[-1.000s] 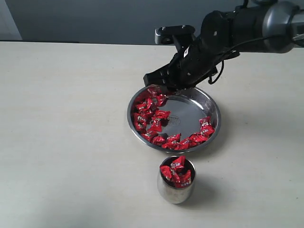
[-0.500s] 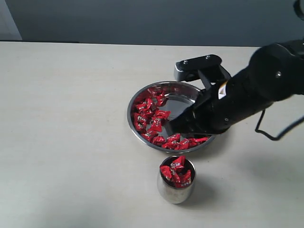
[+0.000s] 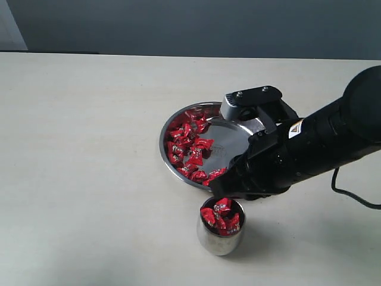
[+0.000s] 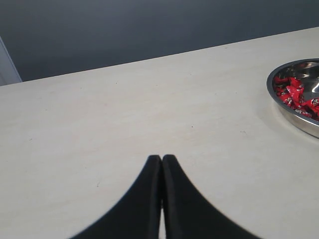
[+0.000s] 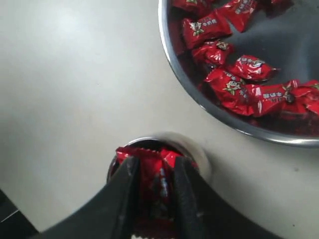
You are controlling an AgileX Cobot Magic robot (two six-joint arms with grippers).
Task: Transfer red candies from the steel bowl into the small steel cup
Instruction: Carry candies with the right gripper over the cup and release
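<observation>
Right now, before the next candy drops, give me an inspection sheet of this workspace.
Surface: pale tabletop, no spills seen.
Job's things: steel bowl holds red candies, mostly along its left rim; small steel cup in front, heaped with candies.
Clutter: nothing seen.
Grippers: right gripper above the cup, fingers nipping a red candy; left gripper shut over bare table.
Cables: black cable trailing beside the right arm.
Surroundings: dark wall behind the table.
</observation>
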